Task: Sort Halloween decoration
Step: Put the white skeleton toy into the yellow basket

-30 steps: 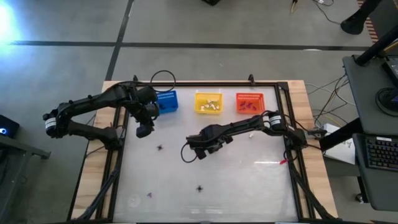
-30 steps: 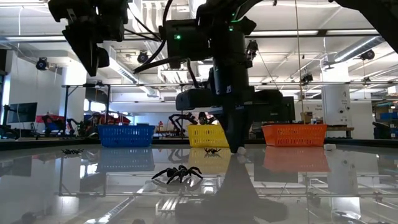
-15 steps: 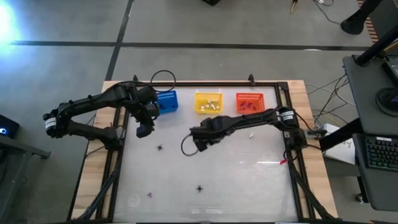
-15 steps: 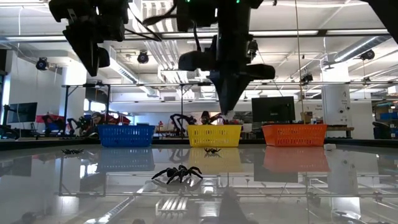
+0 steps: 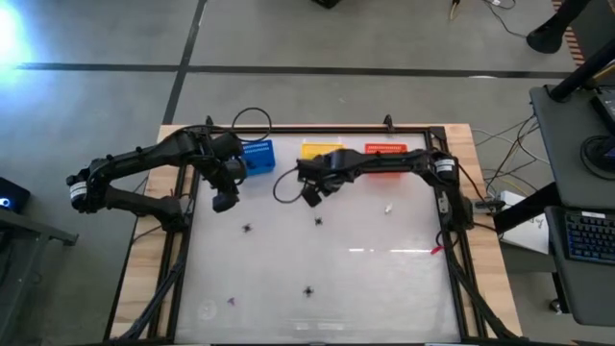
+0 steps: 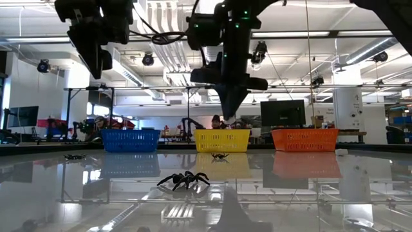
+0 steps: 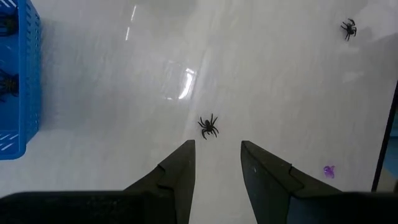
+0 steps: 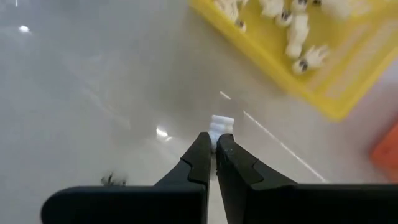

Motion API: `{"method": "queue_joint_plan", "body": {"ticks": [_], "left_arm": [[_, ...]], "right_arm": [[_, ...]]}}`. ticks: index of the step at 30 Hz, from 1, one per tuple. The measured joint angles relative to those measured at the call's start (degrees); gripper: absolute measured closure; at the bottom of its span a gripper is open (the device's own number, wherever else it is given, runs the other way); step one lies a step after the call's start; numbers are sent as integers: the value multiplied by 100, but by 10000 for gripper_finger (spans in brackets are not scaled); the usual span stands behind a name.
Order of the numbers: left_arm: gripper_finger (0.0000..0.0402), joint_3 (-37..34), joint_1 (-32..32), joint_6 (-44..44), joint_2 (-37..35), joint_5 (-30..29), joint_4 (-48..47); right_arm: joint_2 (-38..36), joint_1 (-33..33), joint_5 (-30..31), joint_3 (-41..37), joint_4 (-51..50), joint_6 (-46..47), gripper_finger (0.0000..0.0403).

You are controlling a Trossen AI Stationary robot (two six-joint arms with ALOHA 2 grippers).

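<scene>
right pincer (image 8: 213, 146): fingers pressed together on a small whitish piece (image 8: 221, 126) that sticks out past the tips; raised above the surface near its far edge, just short of the yellow basket (image 8: 323, 74).
left pincer (image 7: 216, 155): fingers apart, holding nothing; it hangs over the surface's far left part, beside the blue basket (image 7: 15, 93), with a black spider (image 7: 208, 126) below and ahead of it.
baskets: blue, yellow and orange basket (image 5: 386, 152) stand in a row along the far edge; the yellow one already holds whitish pieces like the one carried, the blue one holds dark pieces.
loose decoration: black spiders lie apart on the surface, one left of centre (image 5: 247, 229), one mid-surface (image 5: 318, 221), one toward the near edge (image 5: 308, 290); a purple bit (image 5: 231, 301) sits near the near-left corner; a whitish bit (image 5: 388, 207) lies toward the right edge.
step in hand: as judged, carrying the whitish piece to the yellow basket.
doing it well: keep the grip firm, since the piece is only caught at the tips; clear the basket's near wall, bring the tips over the basket's middle, lower them before parting the fingers so the piece does not bounce out, then lift straight up.
</scene>
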Motion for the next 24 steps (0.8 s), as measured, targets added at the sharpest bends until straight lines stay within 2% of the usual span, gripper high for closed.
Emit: {"method": "queue_joint_plan", "body": {"ticks": [16, 20, 24], "left_arm": [[290, -2, 2, -654, 0, -570, 307], [290, -2, 2, -813, 1, -607, 376], [290, -2, 2, -1017, 2, -607, 376]], "right_arm": [[-252, -1083, -89, 2, 243, -1669, 390], [-235, -1314, -541, 6, 310, -2310, 390], [-141, -1396, -606, 7, 397, -2944, 390]]}}
